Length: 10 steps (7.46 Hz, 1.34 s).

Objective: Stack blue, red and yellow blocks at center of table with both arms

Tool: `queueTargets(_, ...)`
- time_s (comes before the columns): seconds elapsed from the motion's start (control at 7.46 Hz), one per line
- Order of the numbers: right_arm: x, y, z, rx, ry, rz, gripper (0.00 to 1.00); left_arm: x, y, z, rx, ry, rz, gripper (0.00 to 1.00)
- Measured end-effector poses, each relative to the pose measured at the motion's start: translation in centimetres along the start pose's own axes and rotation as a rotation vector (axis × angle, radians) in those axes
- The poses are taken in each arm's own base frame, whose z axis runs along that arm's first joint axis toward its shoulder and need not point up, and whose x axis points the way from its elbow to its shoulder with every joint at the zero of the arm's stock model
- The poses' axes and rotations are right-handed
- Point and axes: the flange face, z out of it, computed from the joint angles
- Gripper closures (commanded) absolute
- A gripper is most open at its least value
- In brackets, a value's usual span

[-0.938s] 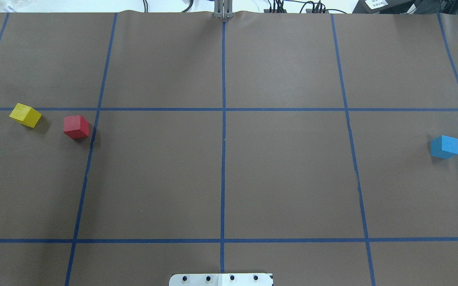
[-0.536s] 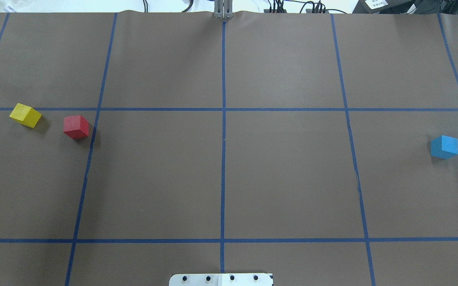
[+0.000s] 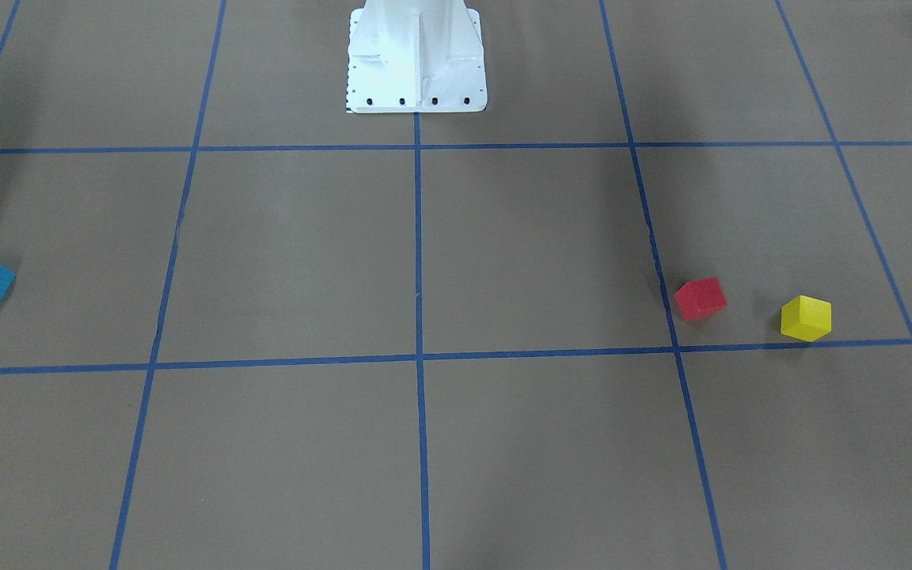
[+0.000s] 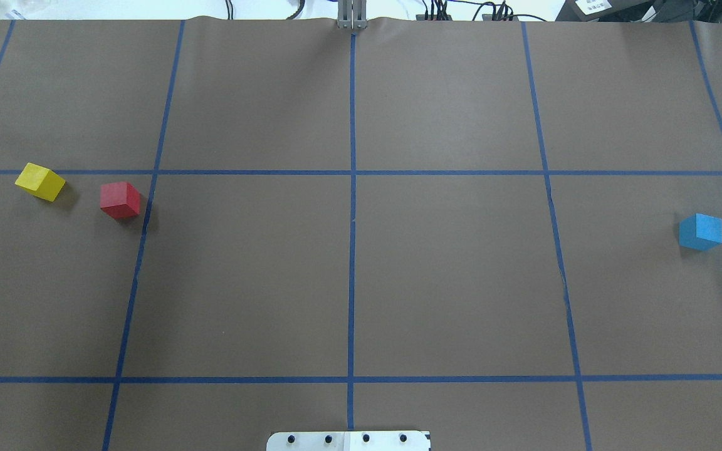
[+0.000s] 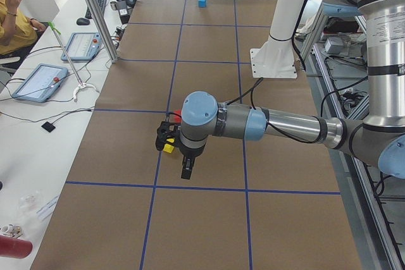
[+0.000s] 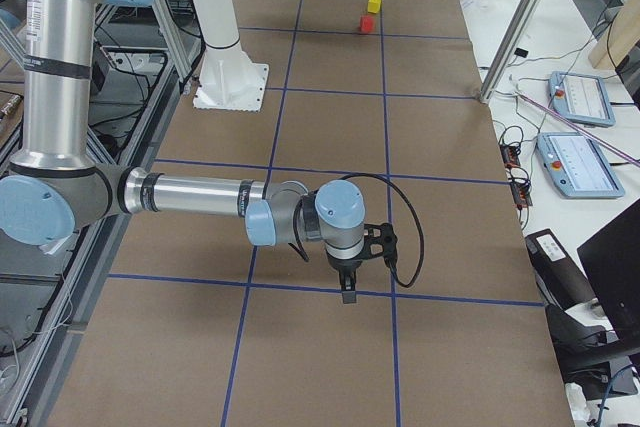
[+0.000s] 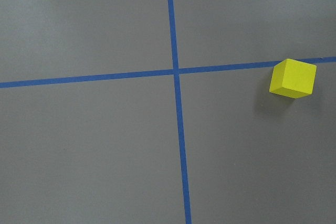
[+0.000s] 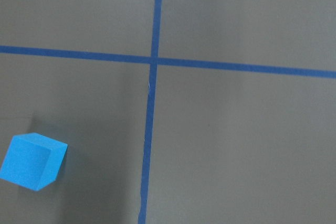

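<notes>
- You are starting with nothing stacked. On the brown paper-covered table (image 4: pixel 242 282), the yellow cube block (image 4: pixel 40 181) is lying at the far left, turned askew and just beside a line of the blue tape grid (image 4: pixel 85 171).
- The left gripper (image 5: pixel 185 172) is hanging over that end, pointing down. It shows only in the side view, so you cannot tell how wide its jaws are standing. All three blocks are lying on the table, so it is carrying none of them.
- The left wrist camera is catching the yellow block only at the right edge of its view. Bring the block under the gripper, then turn the wrist so the fingers are meeting two flat faces, not corners.
- The red cube block (image 4: pixel 120 200) is sitting near the yellow one on its right, apart from it. Whichever you are taking first, come straight down so a finger is not nudging the neighbour.
- The grid's middle line is marking the table's centre, where no block is lying yet, so set the base block squarely on it.
- The blue cube block (image 4: pixel 701 231) is lying at the far right, well apart from the others, and is probably the base, being named first.
- The right gripper (image 6: pixel 347 293) is hovering at that end. Its opening is likewise impossible to tell, and it is also carrying no block. Its wrist camera is showing the blue block low at the left edge, so centre and square up before descending.
</notes>
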Motion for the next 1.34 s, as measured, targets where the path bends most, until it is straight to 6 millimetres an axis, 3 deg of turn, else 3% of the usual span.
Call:
queueTargets(0.4,-0.4,0.9,-0.1,0.093,-0.044,-0.043,0.0,1.0,-1.8,-1.0,0.038,-0.003,0.04,0.0)
queueTargets(0.54,-1.9,0.9,-0.5,0.124,-0.091,0.029,0.0,1.0,-2.0,-1.1,0.041,-0.003,0.043,0.0)
queueTargets(0.8,-7.5,0.5,0.0,0.128,-0.115,0.198,0.0,1.1,-2.0,-1.1,0.043,0.0,0.047,0.0)
queueTargets(0.94,-10.1,0.6,1.5,0.13,-0.078,0.264,0.0,1.1,-2.0,-1.1,0.042,0.001,0.047,0.0)
queueTargets(1.34,-15.7,3.9,7.3,0.192,0.002,0.382,0.0,1.0,-1.6,-1.0,0.039,0.002,0.046,0.0)
